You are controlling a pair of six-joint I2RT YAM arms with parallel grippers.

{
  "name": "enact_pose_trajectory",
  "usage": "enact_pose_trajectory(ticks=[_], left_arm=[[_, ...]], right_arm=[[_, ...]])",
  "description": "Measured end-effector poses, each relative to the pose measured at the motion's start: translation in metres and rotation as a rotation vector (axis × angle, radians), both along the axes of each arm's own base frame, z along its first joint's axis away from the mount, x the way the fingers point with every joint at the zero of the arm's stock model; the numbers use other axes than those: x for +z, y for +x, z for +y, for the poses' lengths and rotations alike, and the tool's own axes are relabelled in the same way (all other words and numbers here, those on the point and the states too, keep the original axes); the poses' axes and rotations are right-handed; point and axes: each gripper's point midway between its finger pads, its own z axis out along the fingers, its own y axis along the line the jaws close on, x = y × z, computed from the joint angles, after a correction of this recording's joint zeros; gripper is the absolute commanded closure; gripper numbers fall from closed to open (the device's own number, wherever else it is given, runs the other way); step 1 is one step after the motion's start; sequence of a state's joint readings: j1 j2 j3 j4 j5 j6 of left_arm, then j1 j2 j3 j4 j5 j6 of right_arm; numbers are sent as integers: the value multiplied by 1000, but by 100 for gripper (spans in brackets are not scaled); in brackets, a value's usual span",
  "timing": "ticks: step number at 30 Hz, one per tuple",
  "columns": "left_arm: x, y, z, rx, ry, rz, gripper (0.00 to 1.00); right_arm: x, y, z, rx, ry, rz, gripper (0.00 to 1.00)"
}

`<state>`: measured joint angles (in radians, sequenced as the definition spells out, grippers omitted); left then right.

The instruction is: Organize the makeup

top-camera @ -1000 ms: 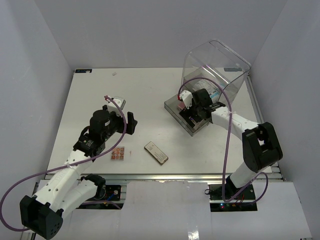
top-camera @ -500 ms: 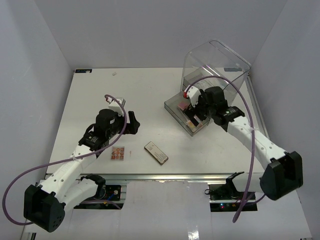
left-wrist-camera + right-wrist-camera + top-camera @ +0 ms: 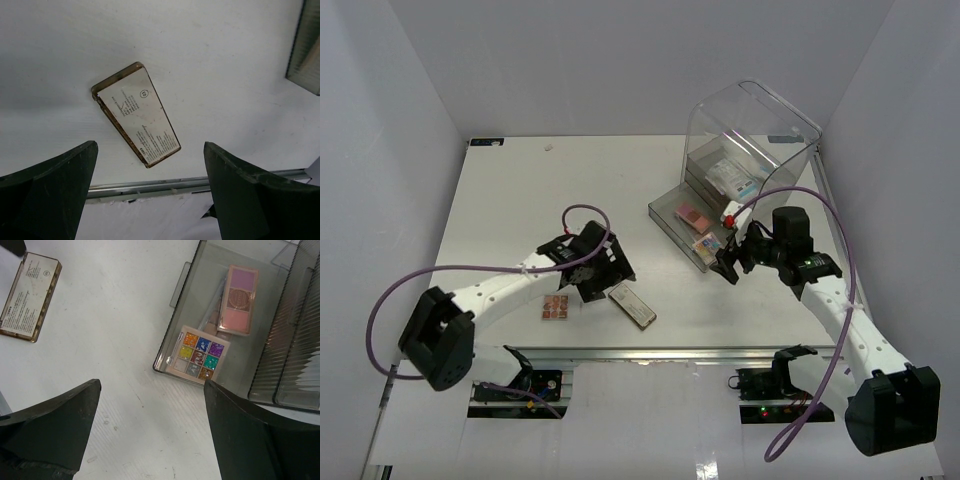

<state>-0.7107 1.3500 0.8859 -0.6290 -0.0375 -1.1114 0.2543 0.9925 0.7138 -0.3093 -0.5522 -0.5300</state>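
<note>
Left hand (image 3: 150, 146): hovering wide apart over long compact (image 3: 136, 112), gripping nothing.
Right hand (image 3: 150, 385): hanging apart, empty.
Grasp: probably needs turning, straddling its narrow width.

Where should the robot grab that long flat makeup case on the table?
Probably by its two long edges, near the middle, coming straight down from above. The long compact lies flat on the table, label up, so only its thin sides offer a hold. The open left end effector hangs right over it.
</note>
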Motion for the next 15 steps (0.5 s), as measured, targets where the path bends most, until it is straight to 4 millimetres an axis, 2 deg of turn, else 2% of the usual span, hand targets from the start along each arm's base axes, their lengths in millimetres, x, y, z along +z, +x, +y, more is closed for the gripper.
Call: enact_pose_trajectory(ticks=[3,6,11,15], left_arm=[[-21,-11,-11,46,55,108,2],[-40,-20,-9,96,113,182,2],[-53,-27,-8,148,156,242,2],[-64,-19,-20,153,184,268,2]], right_arm=[[9,-1,-2,-4,18,-32,10],[19,-1,-2,-3,33,-73,10],[24,0,-4,-7,39,-93,10],[25,0,-4,-8,39,-96,10]])
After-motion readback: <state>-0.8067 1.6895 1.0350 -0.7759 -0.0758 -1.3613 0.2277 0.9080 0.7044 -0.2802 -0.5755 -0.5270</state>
